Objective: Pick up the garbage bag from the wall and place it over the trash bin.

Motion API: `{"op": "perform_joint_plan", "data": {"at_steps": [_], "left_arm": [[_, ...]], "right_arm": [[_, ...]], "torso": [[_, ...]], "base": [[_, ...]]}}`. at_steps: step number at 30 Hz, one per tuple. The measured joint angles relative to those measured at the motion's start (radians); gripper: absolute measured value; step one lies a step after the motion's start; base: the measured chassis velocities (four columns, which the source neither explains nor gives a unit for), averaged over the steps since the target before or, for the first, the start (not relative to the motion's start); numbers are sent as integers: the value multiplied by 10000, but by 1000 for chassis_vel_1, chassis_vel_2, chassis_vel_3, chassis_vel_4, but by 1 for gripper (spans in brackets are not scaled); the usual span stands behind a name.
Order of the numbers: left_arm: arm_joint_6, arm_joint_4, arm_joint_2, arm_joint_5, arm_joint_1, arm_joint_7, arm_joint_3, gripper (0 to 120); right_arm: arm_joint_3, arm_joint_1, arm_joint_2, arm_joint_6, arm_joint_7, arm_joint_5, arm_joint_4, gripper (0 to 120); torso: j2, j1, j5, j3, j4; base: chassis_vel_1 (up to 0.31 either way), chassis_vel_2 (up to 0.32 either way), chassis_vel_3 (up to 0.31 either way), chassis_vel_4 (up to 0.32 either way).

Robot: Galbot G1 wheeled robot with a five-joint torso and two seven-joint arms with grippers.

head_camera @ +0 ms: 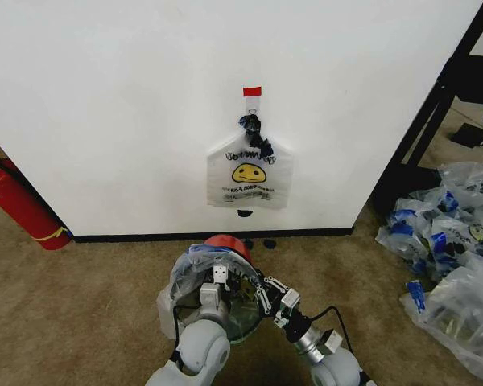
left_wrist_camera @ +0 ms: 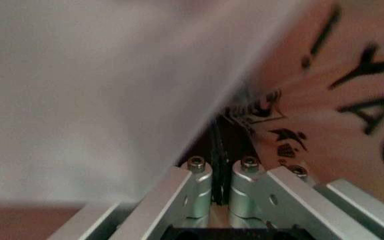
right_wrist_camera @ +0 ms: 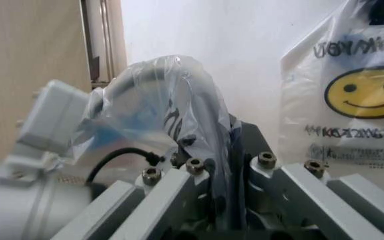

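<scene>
The garbage bag (head_camera: 183, 280), thin crinkly whitish plastic, is held open in the air by the trash bin (head_camera: 243, 318) on the carpet in front of the wall (head_camera: 121, 104). A red part of the bin (head_camera: 227, 241) shows past the bag's far side. My left gripper (head_camera: 219, 280) is shut inside the open bag; in the left wrist view the closed gripper (left_wrist_camera: 220, 175) is empty amid the plastic (left_wrist_camera: 112, 100), with black lettering beside it. My right gripper (head_camera: 267, 294) is shut on the bag's edge. The right wrist view shows that gripper (right_wrist_camera: 229, 167) with film (right_wrist_camera: 158, 100) running between its fingers.
A second smiley bag (head_camera: 249, 173) hangs on the wall from a hook under red tape (head_camera: 252, 92). A red fire extinguisher (head_camera: 20, 205) leans at the left. Heaped clear bags with blue labels (head_camera: 451, 241) lie at the right, beside a black frame (head_camera: 435, 104).
</scene>
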State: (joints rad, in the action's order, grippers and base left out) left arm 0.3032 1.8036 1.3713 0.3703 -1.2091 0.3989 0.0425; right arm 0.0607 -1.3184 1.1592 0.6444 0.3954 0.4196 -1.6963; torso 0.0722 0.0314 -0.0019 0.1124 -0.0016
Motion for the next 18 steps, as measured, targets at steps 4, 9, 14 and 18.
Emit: {"op": "perform_joint_plan", "data": {"at_steps": [4, 9, 14, 18], "left_arm": [[57, -75, -204, -6, 163, 177, 254, 0], [118, -116, -371, -30, 37, 215, 367, 0], [76, -165, -274, -248, -277, -122, 224, 0], [30, -291, -159, -320, -251, -233, 132, 0]], "right_arm": [[69, -25, -16, 1, 27, 47, -4, 2], [109, 38, 3, -14, -26, 349, -105, 2], [36, 128, 65, -47, -240, 488, -254, 2], [24, 110, 91, -47, -222, 429, -277, 2]], "torso": [[0, 0, 0, 0, 0], [0, 0, 0, 0, 1], [0, 0, 0, 0, 1], [0, 0, 0, 0, 1]], "base": [[0, 0, 0, 0], [0, 0, 0, 0], [0, 0, 0, 0], [0, 0, 0, 0]]}}
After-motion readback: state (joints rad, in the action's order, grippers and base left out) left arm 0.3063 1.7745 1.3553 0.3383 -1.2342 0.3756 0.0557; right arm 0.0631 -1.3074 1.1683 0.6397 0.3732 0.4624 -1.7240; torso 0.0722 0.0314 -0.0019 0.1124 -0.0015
